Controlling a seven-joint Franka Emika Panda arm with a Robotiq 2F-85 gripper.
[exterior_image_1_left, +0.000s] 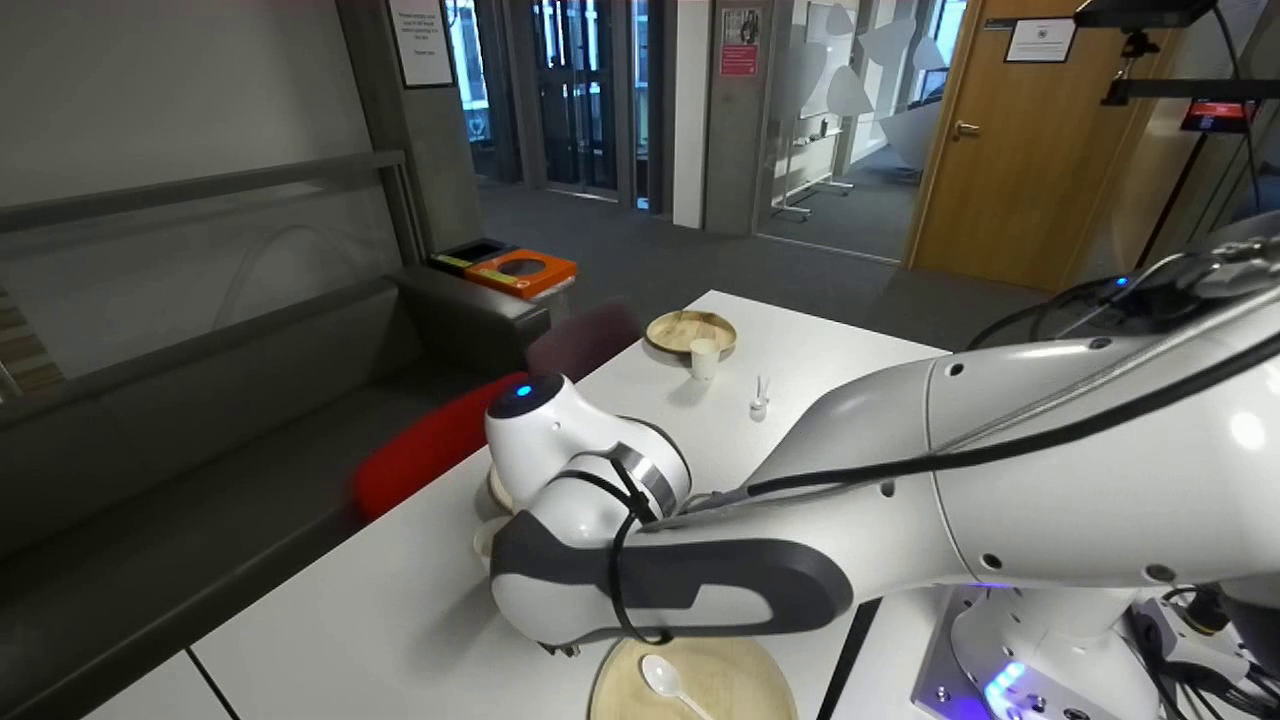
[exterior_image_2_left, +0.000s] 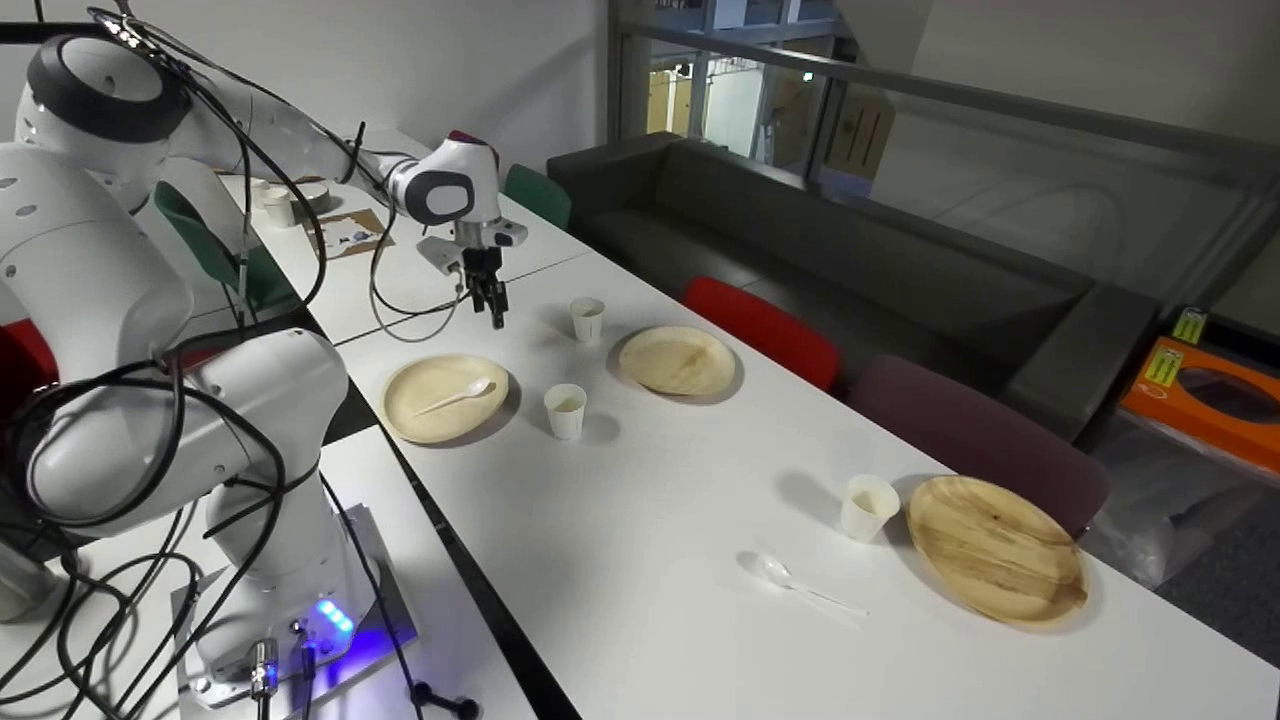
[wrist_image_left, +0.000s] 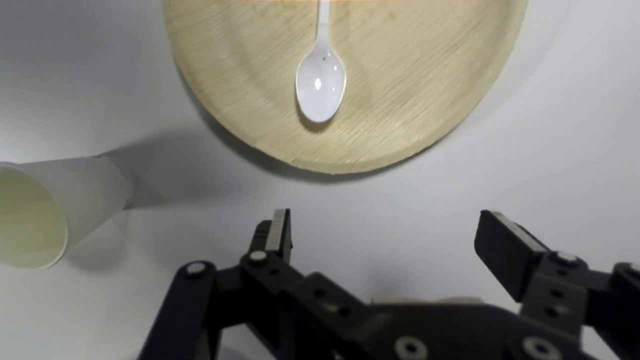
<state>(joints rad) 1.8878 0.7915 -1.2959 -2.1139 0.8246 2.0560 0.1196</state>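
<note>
My gripper (exterior_image_2_left: 490, 305) hangs above the white table, fingers down, in an exterior view. In the wrist view the gripper (wrist_image_left: 384, 215) is open, with nothing between its black fingers. A round wooden plate (wrist_image_left: 425, 95) lies just beyond the fingertips, with a white plastic spoon (wrist_image_left: 320, 85) on it, bowl toward the gripper. A pale paper cup (wrist_image_left: 95, 190) stands to the left of the fingers. The plate (exterior_image_2_left: 420, 422) and spoon (exterior_image_2_left: 480, 386) also show in an exterior view, near a paper cup (exterior_image_2_left: 566, 414) and another cup (exterior_image_2_left: 587, 320). The arm mostly hides the gripper in an exterior view.
A second plate (exterior_image_2_left: 680, 362) lies near the table's sofa side. A third plate (exterior_image_2_left: 997, 550), a cup (exterior_image_2_left: 869, 508) and a spoon (exterior_image_2_left: 800, 585) stand farther along. A red chair (exterior_image_2_left: 765, 325), a purple chair (exterior_image_2_left: 975, 435) and a sofa (exterior_image_2_left: 860, 260) line that side. Cables hang from the arm.
</note>
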